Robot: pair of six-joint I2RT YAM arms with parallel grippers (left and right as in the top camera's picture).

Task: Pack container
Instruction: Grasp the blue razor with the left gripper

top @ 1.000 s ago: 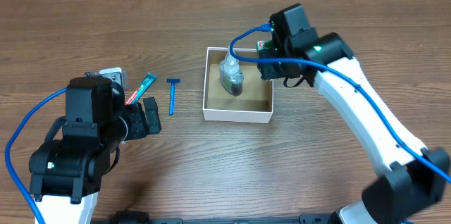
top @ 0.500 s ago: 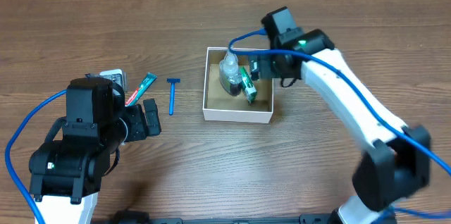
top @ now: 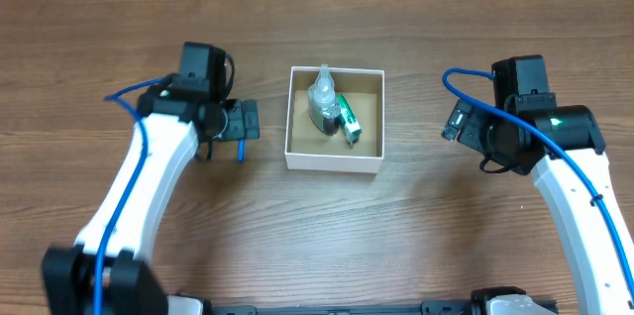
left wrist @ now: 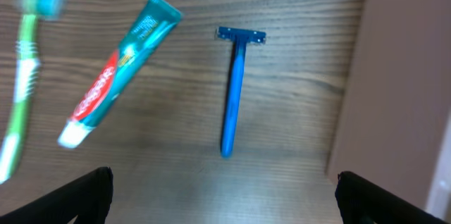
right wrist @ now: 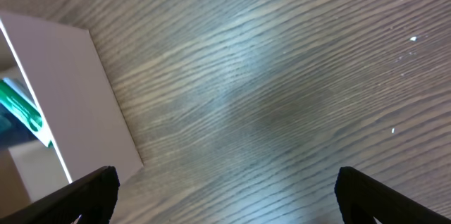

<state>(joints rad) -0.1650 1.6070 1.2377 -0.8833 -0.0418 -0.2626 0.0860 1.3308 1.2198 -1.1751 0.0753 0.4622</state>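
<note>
The container [top: 334, 163] is a small white box in the middle of the table. A clear bottle [top: 323, 107] and a green packet [top: 348, 120] lie inside it. My left gripper [top: 244, 120] hangs open just left of the box, above a blue razor [left wrist: 233, 97] on the wood. In the left wrist view a toothpaste tube [left wrist: 116, 79] and a green toothbrush [left wrist: 21, 90] lie left of the razor, and my left gripper [left wrist: 224, 197] holds nothing. My right gripper [top: 457, 123] stands open and empty to the right of the box, over bare wood [right wrist: 225, 197].
The box's white outer wall [left wrist: 402, 97] fills the right side of the left wrist view. In the right wrist view the wall [right wrist: 77, 104] is at the left, with the green packet [right wrist: 21, 108] behind it. Bare wooden tabletop [top: 327, 236] lies in front of the box.
The right gripper opened, left the green packet in the box and drew back to the right. The left arm came down from the front left to above the razor.
</note>
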